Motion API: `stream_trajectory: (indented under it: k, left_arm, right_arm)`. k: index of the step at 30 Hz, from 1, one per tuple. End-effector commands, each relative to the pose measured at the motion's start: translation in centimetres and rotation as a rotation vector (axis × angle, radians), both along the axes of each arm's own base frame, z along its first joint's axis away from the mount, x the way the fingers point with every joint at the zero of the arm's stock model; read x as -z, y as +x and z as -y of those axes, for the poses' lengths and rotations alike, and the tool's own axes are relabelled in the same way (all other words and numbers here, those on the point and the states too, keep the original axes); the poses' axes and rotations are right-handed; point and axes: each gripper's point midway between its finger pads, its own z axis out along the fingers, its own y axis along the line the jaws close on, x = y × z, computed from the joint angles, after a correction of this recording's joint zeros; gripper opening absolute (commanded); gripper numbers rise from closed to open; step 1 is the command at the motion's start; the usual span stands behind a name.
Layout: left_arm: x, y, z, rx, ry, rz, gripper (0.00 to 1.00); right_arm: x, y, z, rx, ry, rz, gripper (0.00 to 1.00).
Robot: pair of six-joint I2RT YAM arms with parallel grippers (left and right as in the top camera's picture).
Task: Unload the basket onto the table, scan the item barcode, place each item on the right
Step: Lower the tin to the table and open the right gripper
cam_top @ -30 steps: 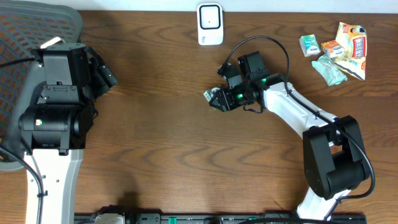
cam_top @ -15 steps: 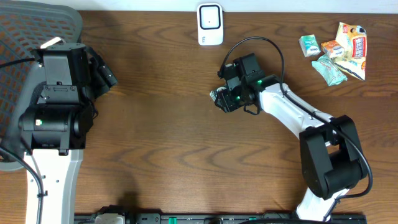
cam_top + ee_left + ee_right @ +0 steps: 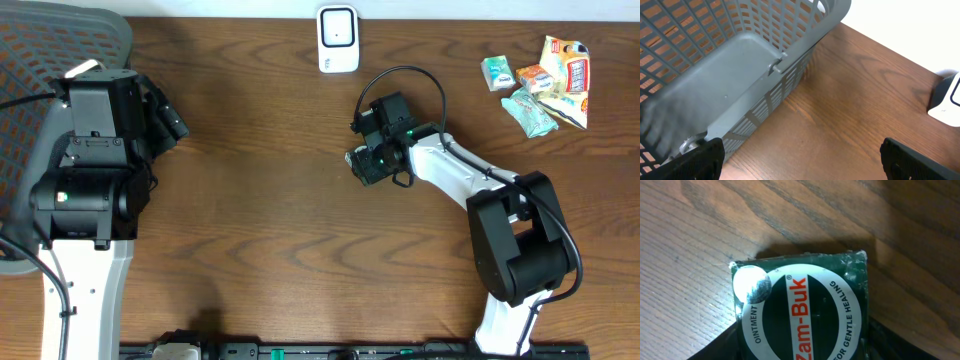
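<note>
Zam-Buk box point(image 3: 805, 310): label up, mid surface point(image 3: 260, 200), between the right gripper's point(image 3: 364, 164) jaws, grip not discernible; scanner point(image 3: 338, 38) near, ahead, so you should turn the box's barcode face squarely toward it; left gripper point(image 3: 797, 152) wide, idle by basket point(image 3: 740, 75).

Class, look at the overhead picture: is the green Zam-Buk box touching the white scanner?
Apart. The overhead view shows a stretch of bare table between the green Zam-Buk box and the white scanner.
</note>
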Motion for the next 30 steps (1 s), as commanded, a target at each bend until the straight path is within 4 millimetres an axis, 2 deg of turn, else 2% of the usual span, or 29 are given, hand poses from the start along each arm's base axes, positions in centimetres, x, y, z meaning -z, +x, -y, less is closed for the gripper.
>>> stream_trajectory:
  k: [1,2,3,5,8,13,16,19,20,21,22,23,24,26,30]
  left_arm:
    - [-0.7,-0.2,-0.3,-0.014,0.003,0.02,0.98]
    - [-0.7,-0.2,-0.3,-0.014,0.003,0.02,0.98]
    - [-0.7,-0.2,-0.3,-0.014,0.003,0.02,0.98]
    - [-0.7,-0.2,-0.3,-0.014,0.003,0.02,0.98]
    - [-0.7,-0.2,-0.3,-0.014,0.003,0.02,0.98]
    - [-0.7,-0.2,-0.3,-0.014,0.003,0.02,0.98]
    - [-0.7,-0.2,-0.3,-0.014,0.003,0.02,0.97]
    - [-0.7,-0.2,-0.3,-0.014,0.003,0.02,0.97]
    - [-0.7,-0.2,-0.3,-0.014,0.003,0.02,0.98]
    - [-0.7,-0.2,-0.3,-0.014,0.003,0.02,0.98]
    - [-0.7,-0.2,-0.3,-0.014,0.003,0.02,0.98]
    - [-0.7,-0.2,-0.3,-0.014,0.003,0.02,0.98]
    - [-0.7,-0.2,-0.3,-0.014,0.003,0.021,0.98]
    - [-0.7,-0.2,-0.3,-0.014,0.003,0.02,0.97]
    - [-0.7,-0.2,-0.3,-0.014,0.003,0.02,0.98]
  right_arm:
    - [1.7,-0.4,0.7,0.004,-0.051,-0.027,0.63]
    - [1.6,-0.3,0.9,0.009,-0.065,-0.02,0.66]
    - [1.7,-0.2,1.1,0.017,-0.074,-0.017,0.78]
    - [1.5,-0.2,1.0,0.051,-0.063,-0.021,0.87]
    - [0.5,0.2,0.9,0.102,-0.044,-0.022,0.96]
    - [-3.5,0.3,0.7,0.245,-0.008,-0.076,0.98]
    - [-5.7,-0.6,0.5,0.374,0.028,-0.159,0.88]
    - [-7.5,-2.0,-1.8,0.386,0.168,-0.269,0.84]
    - [-8.3,-2.7,-3.3,0.357,0.247,-0.321,0.82]
    - [-8.4,-2.9,-3.7,0.346,0.272,-0.338,0.74]
    - [-8.5,-3.0,-3.9,0.351,0.285,-0.35,0.62]
    - [-8.5,-3.1,-4.0,0.369,0.284,-0.358,0.48]
    - [-8.1,-3.3,-3.9,0.396,0.273,-0.368,0.39]
    - [-7.1,-4.0,-3.8,0.453,0.229,-0.38,0.36]
    - [-3.6,-5.7,-3.0,0.63,0.096,-0.35,0.26]
